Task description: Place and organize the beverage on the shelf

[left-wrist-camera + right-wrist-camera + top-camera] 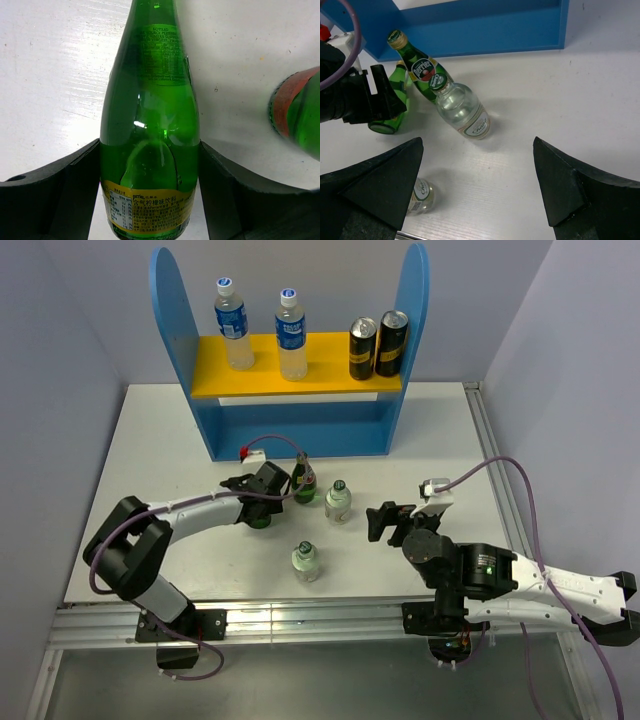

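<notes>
My left end effector (150,150) is clamping the body of a green bottle (150,90), holding it at a tilt over the desk (160,460) in front of the shelf (300,430), just beside the second green bottle (303,480) standing there. My right end effector (477,145) is hovering with fingers wide apart, gripping nothing, near a short clear bottle (338,502); the other short clear bottle (306,560) is standing nearer the arm bases. The left blue-label bottle (232,325) and right blue-label bottle (291,332) are sitting on the yellow board (320,378), left of the cans (378,345)
</notes>
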### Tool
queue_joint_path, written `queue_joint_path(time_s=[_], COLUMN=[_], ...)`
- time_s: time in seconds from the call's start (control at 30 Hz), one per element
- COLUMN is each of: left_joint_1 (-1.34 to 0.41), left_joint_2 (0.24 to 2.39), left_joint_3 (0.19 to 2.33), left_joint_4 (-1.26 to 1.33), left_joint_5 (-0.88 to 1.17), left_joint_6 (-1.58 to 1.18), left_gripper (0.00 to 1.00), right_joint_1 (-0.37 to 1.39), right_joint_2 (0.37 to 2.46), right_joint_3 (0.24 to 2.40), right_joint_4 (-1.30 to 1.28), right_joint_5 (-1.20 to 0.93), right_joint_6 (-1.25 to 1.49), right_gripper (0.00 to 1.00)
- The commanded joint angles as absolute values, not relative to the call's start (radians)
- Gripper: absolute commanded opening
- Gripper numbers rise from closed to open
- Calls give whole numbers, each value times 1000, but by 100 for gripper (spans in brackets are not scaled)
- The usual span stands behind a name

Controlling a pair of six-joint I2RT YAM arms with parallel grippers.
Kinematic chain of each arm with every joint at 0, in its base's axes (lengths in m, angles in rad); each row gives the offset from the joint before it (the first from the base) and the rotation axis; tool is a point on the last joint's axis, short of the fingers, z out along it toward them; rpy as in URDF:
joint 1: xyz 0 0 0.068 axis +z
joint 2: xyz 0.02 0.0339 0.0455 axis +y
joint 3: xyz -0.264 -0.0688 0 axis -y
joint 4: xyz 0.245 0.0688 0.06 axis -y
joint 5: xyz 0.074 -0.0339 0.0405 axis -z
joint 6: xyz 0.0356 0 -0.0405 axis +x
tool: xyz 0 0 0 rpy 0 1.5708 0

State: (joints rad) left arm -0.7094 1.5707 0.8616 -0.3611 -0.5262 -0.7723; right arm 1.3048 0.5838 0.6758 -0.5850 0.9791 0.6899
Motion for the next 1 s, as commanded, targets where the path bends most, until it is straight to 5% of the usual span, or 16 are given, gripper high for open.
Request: queue_joint_path(time_s=[0.0,0.2,0.37,0.53,0.97], left_joint_1=[-716,-715,-696,-673,-640], left_joint_2=[1620,1666,1700,1695,1752], left_joint_3=[891,959,991,974,999], left_joint_4=[-440,-485,-489,-448,-439], left_joint_5=[-430,-388,-322,-235,-207], left_joint_6=[-735,-677,-646,-629,-603], left_gripper=[57,69,70,84,84], right_joint_1=[1310,1312,1312,1310,1312], right_joint_2=[568,565,569,572,588], right_joint_3=[660,660,661,661,666], right_joint_4=[-581,-586,-588,-584,-577], right_joint_5=[1006,1005,1006,1005,1005], right_joint_6=[709,712,713,710,704], right_gripper=[97,97,97,97,97])
